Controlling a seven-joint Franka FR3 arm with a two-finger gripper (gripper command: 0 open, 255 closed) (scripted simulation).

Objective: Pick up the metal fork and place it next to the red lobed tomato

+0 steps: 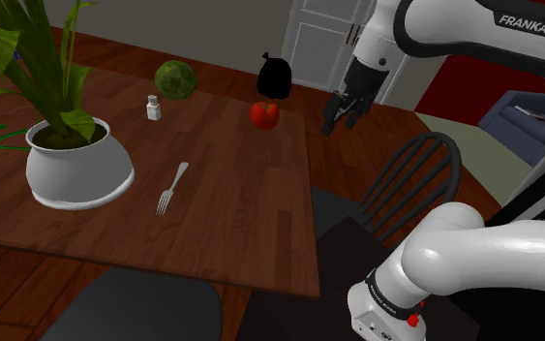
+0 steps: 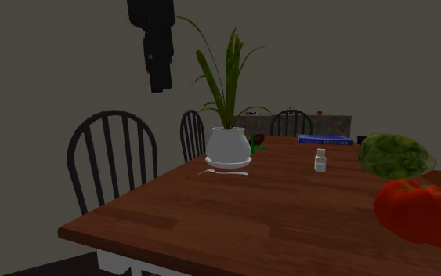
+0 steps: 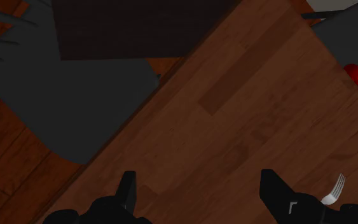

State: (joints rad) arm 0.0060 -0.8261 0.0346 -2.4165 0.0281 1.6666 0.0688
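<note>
The fork (image 1: 172,188) lies flat on the table (image 1: 241,213), centre-left in the shoulder view, well apart from the tomato (image 1: 265,114). The gripper (image 1: 341,111) hangs empty, jaws spread. Light, stiff, probably slippery; I would pinch across its narrow handle.

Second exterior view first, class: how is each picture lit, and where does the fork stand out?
Second exterior view: dim, the gripper a black silhouette against the grey wall, the fork a pale streak before the plant pot. Shoulder view: brighter, fork pale on the table. Wrist view: fork tines bright beside one finger.
</note>
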